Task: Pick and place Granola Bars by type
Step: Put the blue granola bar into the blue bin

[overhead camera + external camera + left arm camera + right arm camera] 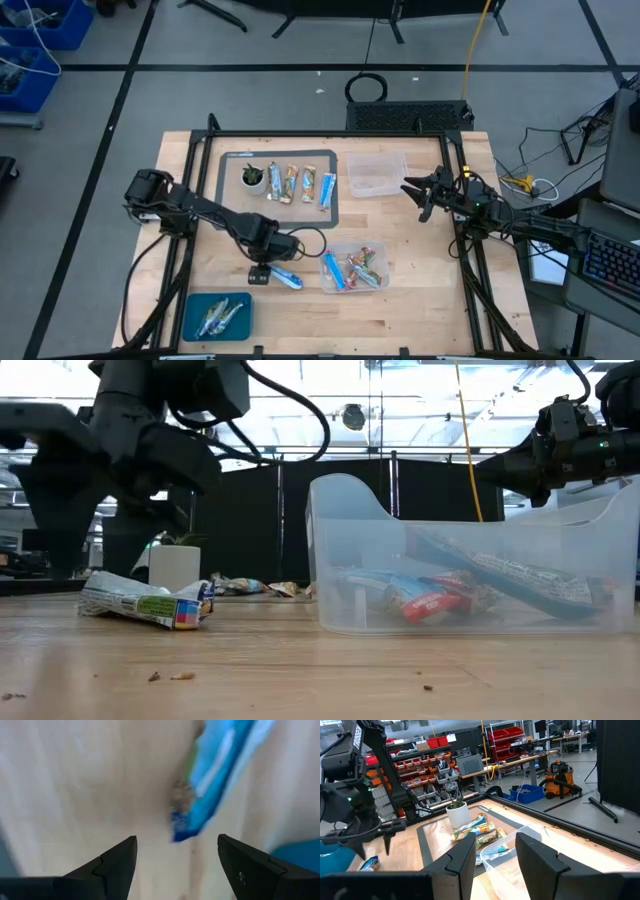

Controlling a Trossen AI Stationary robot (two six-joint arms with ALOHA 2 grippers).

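A blue-white granola bar (pixel 285 278) lies flat on the wooden table, also seen as the blue-white bar (pixel 215 775) and the bar (pixel 150 606). My left gripper (pixel 262 270) hangs open just above the table beside that bar's end, with its fingers (pixel 117 860) apart and touching nothing. More bars fill a clear container (pixel 355 268). Silvery bars lie in a blue tray (pixel 215 315). Several bars rest on a grey mat (pixel 300 184). My right gripper (pixel 420 195) waits open in the air at the table's right, beside an empty clear container (pixel 376 175).
A small white cup with a green plant (pixel 253 177) stands on the mat's left part. The clear container (pixel 470 560) sits close to the right of the loose bar. A black metal frame (pixel 215 135) borders the table. Bare wood lies between the blue tray and the clear container.
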